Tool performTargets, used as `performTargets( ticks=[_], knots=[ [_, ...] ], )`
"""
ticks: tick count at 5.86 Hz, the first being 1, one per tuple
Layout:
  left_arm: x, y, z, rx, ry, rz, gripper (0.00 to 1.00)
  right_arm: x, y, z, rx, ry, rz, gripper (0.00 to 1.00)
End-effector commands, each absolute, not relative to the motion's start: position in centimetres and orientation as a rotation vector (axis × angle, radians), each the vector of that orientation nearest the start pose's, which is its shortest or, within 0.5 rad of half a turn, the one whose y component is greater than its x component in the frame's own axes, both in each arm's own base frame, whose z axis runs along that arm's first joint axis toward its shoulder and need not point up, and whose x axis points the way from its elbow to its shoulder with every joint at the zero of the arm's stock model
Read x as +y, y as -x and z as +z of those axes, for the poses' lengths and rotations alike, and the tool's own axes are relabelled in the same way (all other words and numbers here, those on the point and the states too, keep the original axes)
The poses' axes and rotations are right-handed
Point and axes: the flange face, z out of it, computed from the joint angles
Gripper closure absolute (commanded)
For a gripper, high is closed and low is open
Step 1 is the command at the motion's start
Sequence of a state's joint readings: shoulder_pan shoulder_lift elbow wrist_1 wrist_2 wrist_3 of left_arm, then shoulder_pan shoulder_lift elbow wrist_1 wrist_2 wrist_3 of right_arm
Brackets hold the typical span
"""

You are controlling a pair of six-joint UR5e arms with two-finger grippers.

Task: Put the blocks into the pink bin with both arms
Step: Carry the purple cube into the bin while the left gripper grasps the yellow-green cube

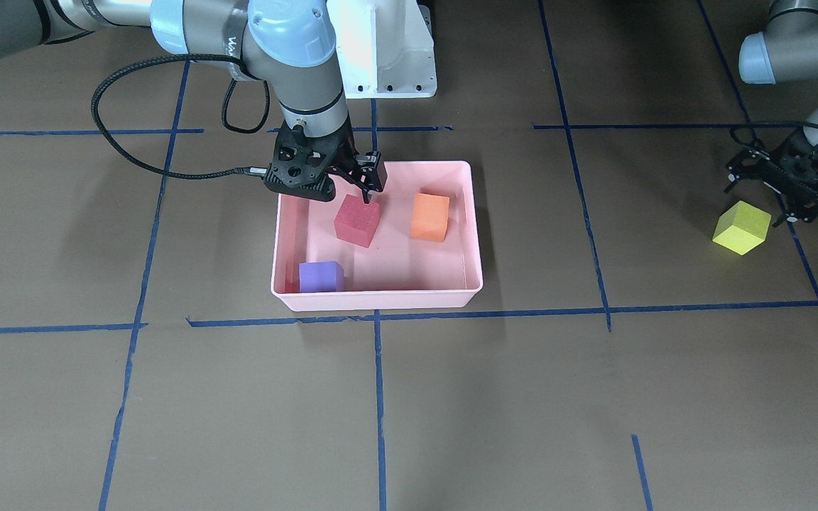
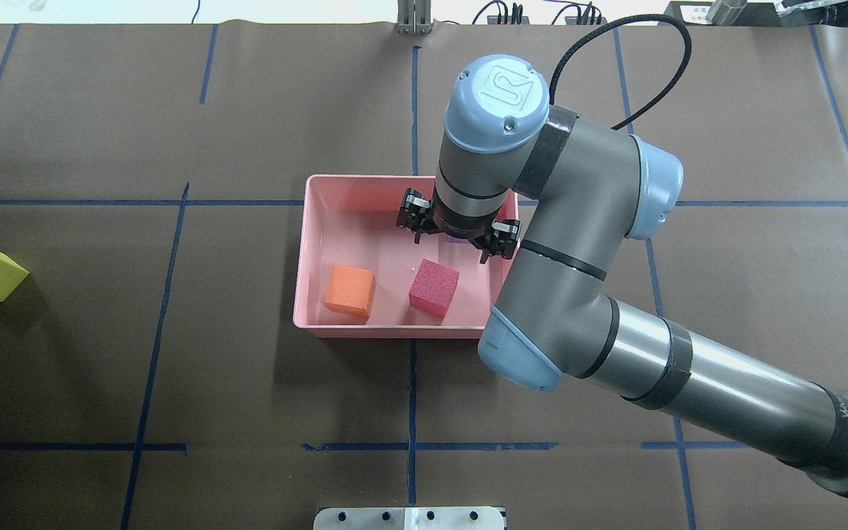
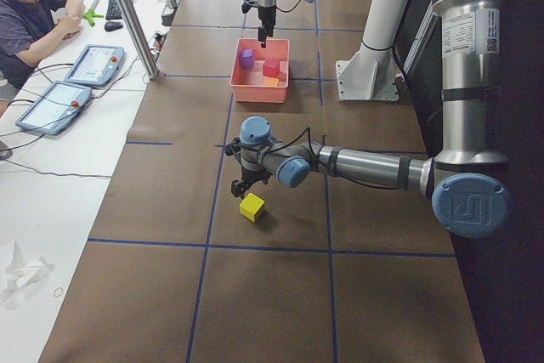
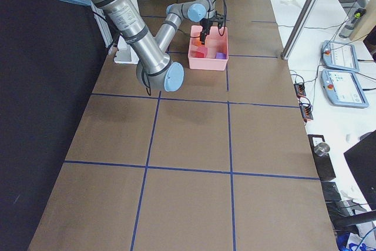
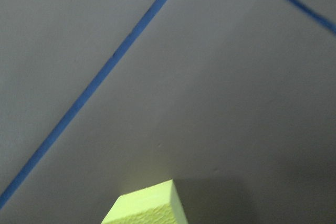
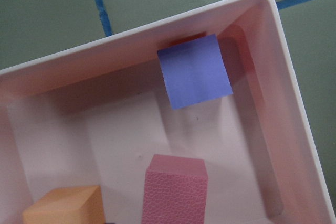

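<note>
pink bin [image 1: 380, 299] mid-table | right gripper [image 2: 457, 234] over bin, jaws spread, empty, near red block [image 1: 356, 221] | left gripper [image 1: 778, 186] spread, empty, near table's left edge, just beside yellow-green block [image 1: 741, 227] | orange block [image 1: 429, 216] and purple block [image 1: 321, 277] in bin, purple in far right corner

Bright, even overhead light; soft shadows on the table [image 1: 451, 397]; left wrist view blurred.

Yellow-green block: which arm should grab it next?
Left. The left gripper hangs right beside the yellow-green block, which lies on the table away from the pink bin. The right gripper is over the bin above the red block, far across the table.
</note>
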State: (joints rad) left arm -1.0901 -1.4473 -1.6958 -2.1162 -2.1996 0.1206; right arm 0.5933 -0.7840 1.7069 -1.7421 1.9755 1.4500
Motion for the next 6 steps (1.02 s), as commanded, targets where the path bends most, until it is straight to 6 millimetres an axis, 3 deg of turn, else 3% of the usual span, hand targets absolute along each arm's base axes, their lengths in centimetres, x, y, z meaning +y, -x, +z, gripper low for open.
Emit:
performTargets(
  ticks=[1, 3, 6],
  knots=[
    [-43.7, -14.4, 62.3, 0.741, -0.375, 0.598, 0.0, -45.3, 50.6, 15.5, -0.825, 0.105, 0.292, 0.0],
    [-43.7, -14.7, 63.5, 0.749, -0.324, 0.531, 0.0, -44.8, 49.7, 16.8, -0.82, 0.105, 0.292, 0.0],
    [-44.1, -15.4, 63.6, 0.76, -0.287, 0.462, 0.0, -44.6, 49.4, 17.2, -0.818, 0.103, 0.294, 0.0]
  ],
)
